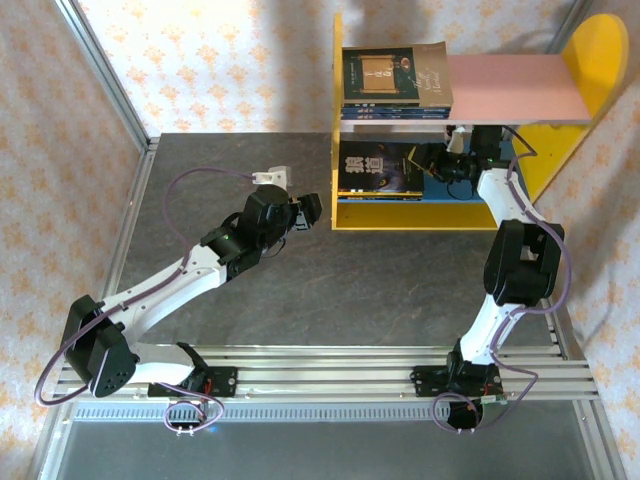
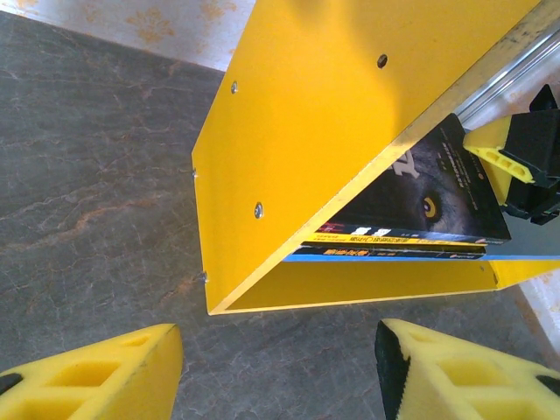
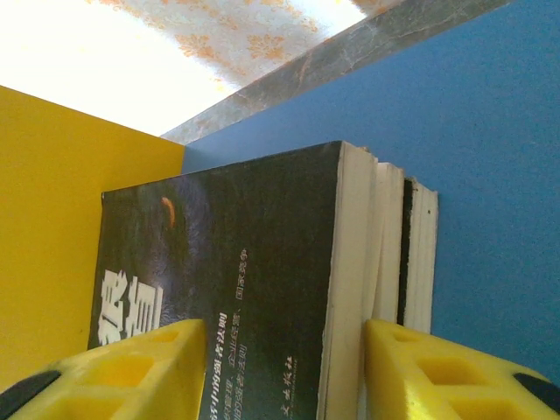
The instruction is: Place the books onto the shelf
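Worktop (image 1: 200,160) of dark stone pattern lies bare on the left, where the left claw (image 1: 308,212) hovers just beside the shelf (image 1: 600,55), its yellow fingers spread wide with nothing between them. They point at the outer face of the shelf's left side panel (image 2: 306,114). Right of that panel, all the books in view are already on the shelf, in two flat piles pushed to its left end. On the pink board (image 1: 510,85) a brown book (image 1: 395,75) with a framed picture tops a few blue-spined ones. On the blue board (image 3: 499,131) the wolf book (image 1: 380,165) lies over at least two thinner volumes. Further right, the right claw (image 1: 432,160) reaches into the lower tier, its fingers set either side of the wolf book's free corner. Whether they are pinching the pile or only straddling it I cannot tell. The rest of both boards, out to the round-topped right panel, is bare. These paperbacks look light and floppy, with glossy covers that probably slide over one another. A nudge to the top one could shift the pile. A hold looks best taken across the thickness at the open page edge, near the middle of a long side, so the book neither droops nor fans. Squaring the pile likely calls for a gentle push on the page edges, not the cover.
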You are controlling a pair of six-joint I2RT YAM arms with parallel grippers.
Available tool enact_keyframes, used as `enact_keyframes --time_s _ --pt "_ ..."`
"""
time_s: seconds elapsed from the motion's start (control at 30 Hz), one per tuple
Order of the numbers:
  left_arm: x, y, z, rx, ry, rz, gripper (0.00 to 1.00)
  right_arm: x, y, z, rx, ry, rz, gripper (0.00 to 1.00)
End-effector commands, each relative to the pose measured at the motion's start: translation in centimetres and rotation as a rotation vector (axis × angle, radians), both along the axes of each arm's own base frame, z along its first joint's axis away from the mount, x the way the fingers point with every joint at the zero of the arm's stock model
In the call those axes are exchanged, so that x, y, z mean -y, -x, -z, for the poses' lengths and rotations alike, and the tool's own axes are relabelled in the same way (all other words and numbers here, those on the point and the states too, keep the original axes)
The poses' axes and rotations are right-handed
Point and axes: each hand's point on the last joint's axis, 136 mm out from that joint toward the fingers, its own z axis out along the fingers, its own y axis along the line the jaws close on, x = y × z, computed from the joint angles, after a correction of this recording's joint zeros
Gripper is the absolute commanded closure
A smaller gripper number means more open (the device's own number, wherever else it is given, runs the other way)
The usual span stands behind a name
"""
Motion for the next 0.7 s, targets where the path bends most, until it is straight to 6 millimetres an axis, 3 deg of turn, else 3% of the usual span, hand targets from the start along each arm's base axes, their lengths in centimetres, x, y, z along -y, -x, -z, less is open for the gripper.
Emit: enact_keyframes --time_s 0.0,0.1,0.33,0.67 --pt "-0.2 -0.1 -0.7 0.017 0.010 0.005 0.40 -2.6 0.2 -1.4 0.042 -0.023 -0.090 0.51" --pt "-0.2 -0.2 -0.8 0.018 0.008 0.005 0.40 -2.6 0.1 -1.3 0.035 -0.022 -0.086 0.50" --pt "-0.3 -0.1 -0.7 0.017 0.002 0.002 0.40 -1.2 0.4 -0.6 0.011 0.071 -0.010 0.37" --pt "-0.6 0.1 -0.6 0.018 0.004 -0.003 0.40 0.0 3.4 -0.4 -0.006 0.135 0.061 0.33"
